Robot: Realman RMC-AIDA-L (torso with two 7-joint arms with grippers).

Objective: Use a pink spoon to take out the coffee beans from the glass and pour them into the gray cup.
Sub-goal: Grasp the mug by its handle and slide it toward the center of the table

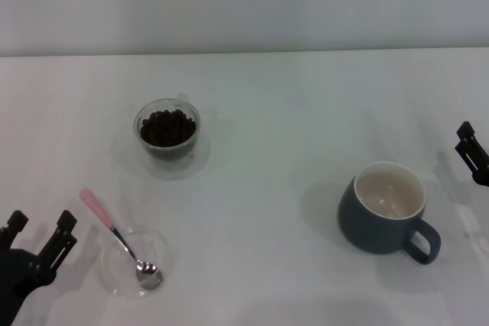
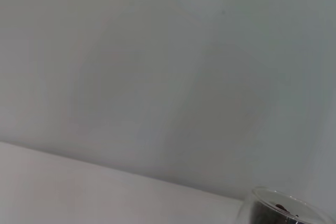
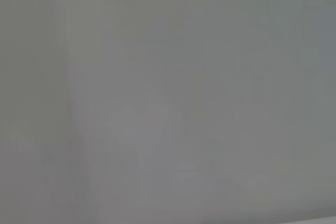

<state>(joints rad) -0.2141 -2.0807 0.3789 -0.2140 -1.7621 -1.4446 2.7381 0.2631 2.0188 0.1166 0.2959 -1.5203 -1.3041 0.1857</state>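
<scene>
The left gripper sits low at the left with its fingers spread apart, holding nothing. Just beside it, the pink spoon rests with its bowl in a shallow clear dish. Farther back stands the glass full of coffee beans. The gray cup stands to the right. The right gripper is at the right edge; its fingers are spread apart.

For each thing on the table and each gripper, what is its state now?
glass: upright, holds coffee beans.
gray cup: upright, empty.
pink spoon: bowl resting in clear dish, handle on its rim.
left gripper: open, holds nothing.
right gripper: at table edge, idle.
</scene>
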